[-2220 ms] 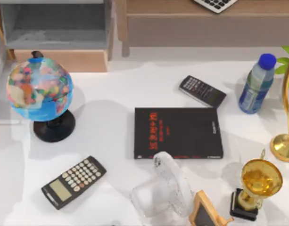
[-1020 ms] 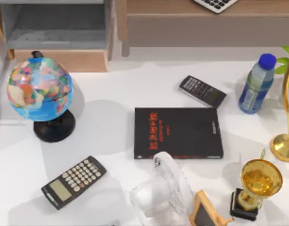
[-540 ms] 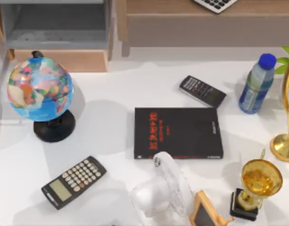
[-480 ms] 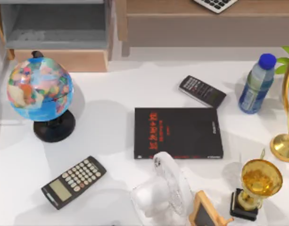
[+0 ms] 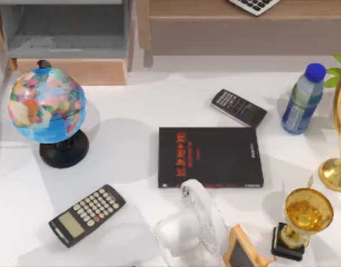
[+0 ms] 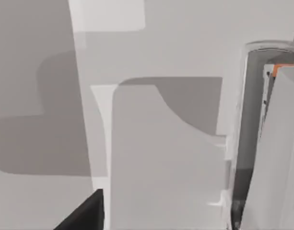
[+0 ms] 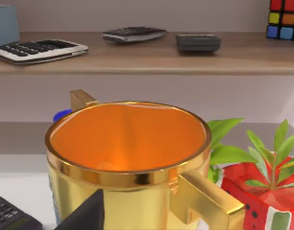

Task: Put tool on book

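The book (image 5: 210, 157), flat and black with red characters, lies at the table's middle. Two calculators could be the tool. A dark one with pale keys (image 5: 87, 215) lies on the table at the front left, well apart from the book. A darker, slimmer one (image 5: 238, 107) rests just behind the book's far right corner, and its corner (image 7: 7, 216) shows in the right wrist view. A dark edge of my left gripper (image 6: 82, 216) shows in the left wrist view over pale surfaces. A like edge of my right gripper (image 7: 84, 214) sits before a gold trophy cup (image 7: 127, 158).
A globe (image 5: 47, 108) stands at the left. A clear fan (image 5: 195, 225) and a small frame (image 5: 241, 250) stand in front of the book. A gold trophy (image 5: 306, 219), a blue bottle (image 5: 302, 100) and a gold stand (image 5: 337, 167) line the right side. A shelf (image 7: 147, 55) behind holds more calculators.
Soft shadows on the table's front left have shifted slightly. The book, both calculators and the other objects have not moved.
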Controlling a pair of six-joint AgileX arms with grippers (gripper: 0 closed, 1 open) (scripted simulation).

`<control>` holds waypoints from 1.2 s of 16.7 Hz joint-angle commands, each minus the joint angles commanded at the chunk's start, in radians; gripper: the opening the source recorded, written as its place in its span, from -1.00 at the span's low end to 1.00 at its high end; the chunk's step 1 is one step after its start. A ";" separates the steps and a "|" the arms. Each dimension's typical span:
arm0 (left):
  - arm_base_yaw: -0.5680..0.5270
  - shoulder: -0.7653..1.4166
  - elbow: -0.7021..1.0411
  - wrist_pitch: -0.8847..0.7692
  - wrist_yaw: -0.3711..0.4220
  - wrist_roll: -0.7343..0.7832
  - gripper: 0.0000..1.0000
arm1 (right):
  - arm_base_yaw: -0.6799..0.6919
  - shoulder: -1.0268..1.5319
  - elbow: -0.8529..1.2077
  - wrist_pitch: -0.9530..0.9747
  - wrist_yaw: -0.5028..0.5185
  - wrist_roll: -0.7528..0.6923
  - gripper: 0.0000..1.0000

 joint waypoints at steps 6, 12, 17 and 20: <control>-0.007 0.011 -0.005 0.016 -0.001 -0.006 1.00 | 0.000 0.000 0.000 0.000 0.000 0.000 1.00; -0.007 0.011 -0.005 0.016 -0.001 -0.006 0.10 | 0.000 0.000 0.000 0.000 0.000 0.000 1.00; -0.007 0.011 -0.005 0.016 -0.001 -0.006 -0.66 | 0.000 0.000 0.000 0.000 0.000 0.000 1.00; -0.007 0.011 -0.005 0.016 -0.001 -0.006 -1.00 | 0.000 0.000 0.000 0.000 0.000 0.000 1.00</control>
